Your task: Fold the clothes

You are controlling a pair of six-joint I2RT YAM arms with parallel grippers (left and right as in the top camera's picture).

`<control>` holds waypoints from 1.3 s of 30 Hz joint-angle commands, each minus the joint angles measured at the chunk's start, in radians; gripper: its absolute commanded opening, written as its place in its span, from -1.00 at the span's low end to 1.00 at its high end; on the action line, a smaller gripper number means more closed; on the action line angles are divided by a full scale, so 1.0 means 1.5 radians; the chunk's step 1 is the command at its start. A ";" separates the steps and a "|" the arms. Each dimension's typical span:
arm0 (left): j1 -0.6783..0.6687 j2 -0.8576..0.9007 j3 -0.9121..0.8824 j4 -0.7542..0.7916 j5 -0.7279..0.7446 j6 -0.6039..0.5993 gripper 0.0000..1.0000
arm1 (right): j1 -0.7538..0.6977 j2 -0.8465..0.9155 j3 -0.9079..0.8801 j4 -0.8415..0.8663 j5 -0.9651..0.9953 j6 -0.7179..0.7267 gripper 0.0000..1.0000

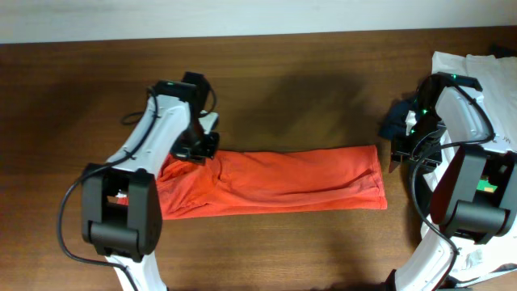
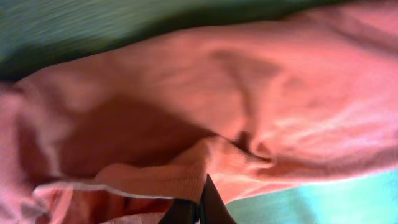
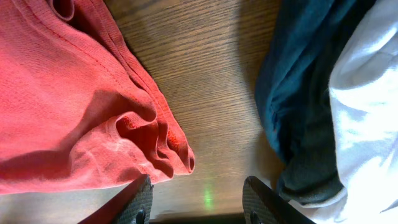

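Orange garment, long axis left-right

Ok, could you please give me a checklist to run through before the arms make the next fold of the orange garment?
1. Left gripper grips the orange garment: ok, fabric bunches into its shut fingertips.
2. Right gripper open: ok, fingers spread above the bare table.
3. Right gripper around the garment's right corner: not ok, the corner lies beside it, outside the fingers.
4. Dark teal garment clear of the right gripper: ok, though close to one finger.
5. Orange garment lying flat: not ok, rumpled at both ends.
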 commanded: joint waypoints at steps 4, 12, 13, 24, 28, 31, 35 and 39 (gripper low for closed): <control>-0.065 -0.018 0.007 0.014 0.002 0.102 -0.36 | 0.004 -0.018 -0.003 -0.002 -0.004 0.001 0.02; 0.011 -0.132 0.065 -0.051 -0.222 -0.172 0.01 | 0.004 -0.018 -0.003 -0.002 -0.004 0.001 0.03; 0.028 -0.157 0.065 -0.081 -0.224 -0.197 -0.01 | 0.004 -0.018 -0.003 -0.002 -0.004 0.001 0.03; 0.143 -0.163 -0.234 -0.004 -0.066 -0.211 -0.14 | 0.004 -0.017 -0.003 -0.004 -0.004 0.001 0.23; 0.150 -0.163 -0.279 0.043 -0.059 -0.236 -0.05 | 0.004 -0.017 -0.003 -0.002 -0.006 0.001 0.24; 0.150 -0.164 -0.289 0.071 -0.059 -0.236 -0.48 | 0.004 -0.018 -0.003 -0.002 -0.006 0.001 0.24; 0.150 -0.164 -0.276 0.099 -0.114 -0.233 -1.00 | 0.004 -0.017 -0.003 -0.002 -0.006 0.001 0.24; 0.150 -0.203 -0.211 0.092 -0.225 -0.234 -0.99 | 0.004 -0.017 -0.003 -0.002 -0.006 0.001 0.24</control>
